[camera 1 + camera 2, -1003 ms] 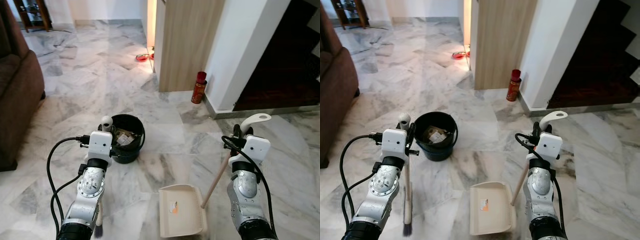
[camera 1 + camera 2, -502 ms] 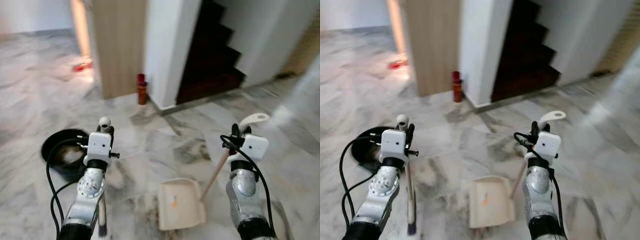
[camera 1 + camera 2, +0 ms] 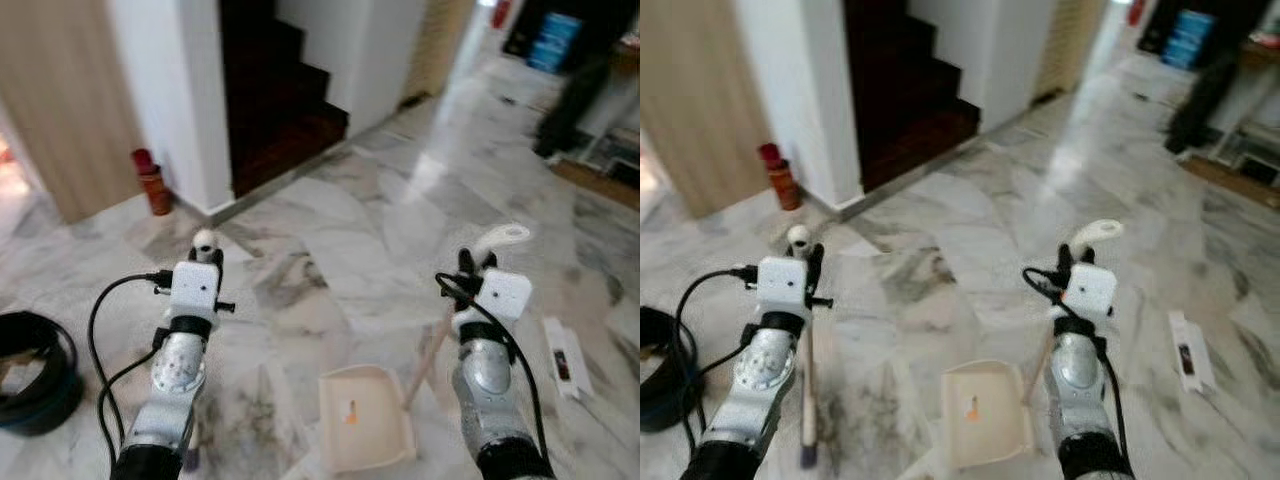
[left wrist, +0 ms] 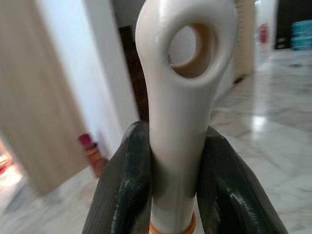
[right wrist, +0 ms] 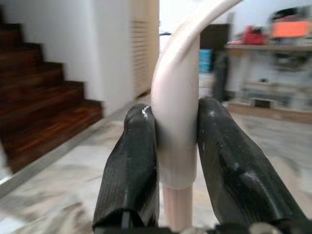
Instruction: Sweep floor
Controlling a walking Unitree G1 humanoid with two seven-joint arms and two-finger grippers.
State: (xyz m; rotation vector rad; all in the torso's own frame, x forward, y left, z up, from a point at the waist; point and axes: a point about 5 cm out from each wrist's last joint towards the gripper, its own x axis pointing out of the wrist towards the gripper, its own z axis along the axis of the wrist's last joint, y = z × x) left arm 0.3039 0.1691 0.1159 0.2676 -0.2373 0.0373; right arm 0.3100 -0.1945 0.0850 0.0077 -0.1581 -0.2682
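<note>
While the robot stands on the marble floor (image 3: 330,230) with a tool in each arm, no sweeping stroke is under way; this looks like the step of carrying the tools toward the next patch. At nine o'clock a black bucket (image 3: 30,385) sits at the frame's edge, and at ten o'clock a red can (image 3: 152,183) stands by the wall beside the dark stairs (image 3: 275,105). The left gripper (image 4: 168,180) has its two black fingers (image 4: 122,190) pressed tight against the cream handle of the broom (image 3: 806,350), just under its hanging loop; the stick runs down to bristles near the floor at seven o'clock. At six o'clock the dustpan (image 3: 362,418) sits low, its tray just above or on the tiles (I cannot tell which). The right gripper (image 5: 175,165) is clamped on the dustpan's curved handle top. At three o'clock a flat white packet (image 3: 563,354) lies on the floor. Next, I judge, the robot must find some dirt, set the pan flat and draw the broom toward it.
</note>
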